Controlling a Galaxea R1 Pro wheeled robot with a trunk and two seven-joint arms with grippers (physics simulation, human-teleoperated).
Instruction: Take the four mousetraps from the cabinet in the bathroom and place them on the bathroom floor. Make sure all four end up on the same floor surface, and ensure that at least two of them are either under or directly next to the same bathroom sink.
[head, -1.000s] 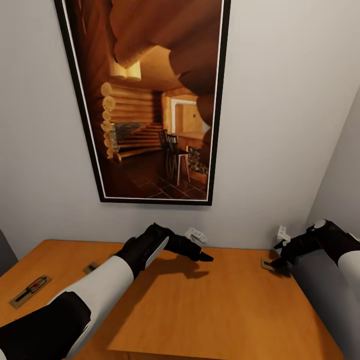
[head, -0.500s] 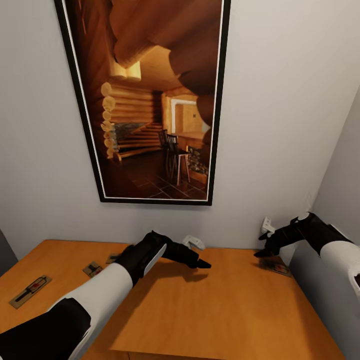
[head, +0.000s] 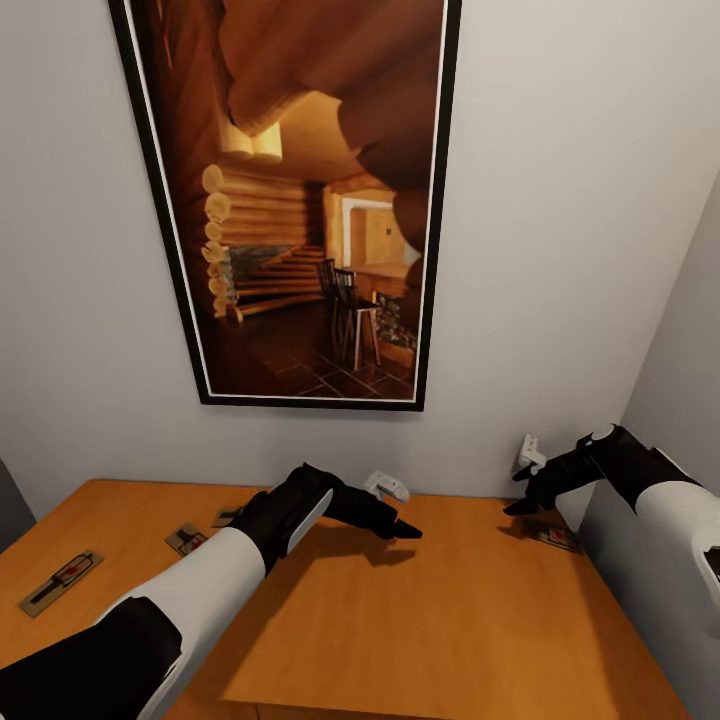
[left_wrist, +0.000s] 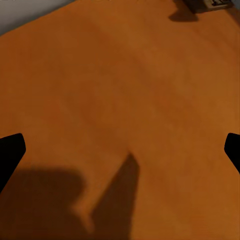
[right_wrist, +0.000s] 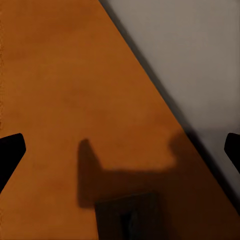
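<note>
mousetrap (right_wrist: 127, 217) in shadow, cut off; fingers (right_wrist: 11, 150) apart.

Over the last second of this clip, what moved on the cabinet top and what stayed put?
The right end effector lifted off the mousetrap at the right edge and hangs above it, open and empty; that trap lies farther right than before. The left end effector eased slightly lower and left, uncovering a trap near the wall. The two left traps, the cabinet and the picture stayed.
</note>
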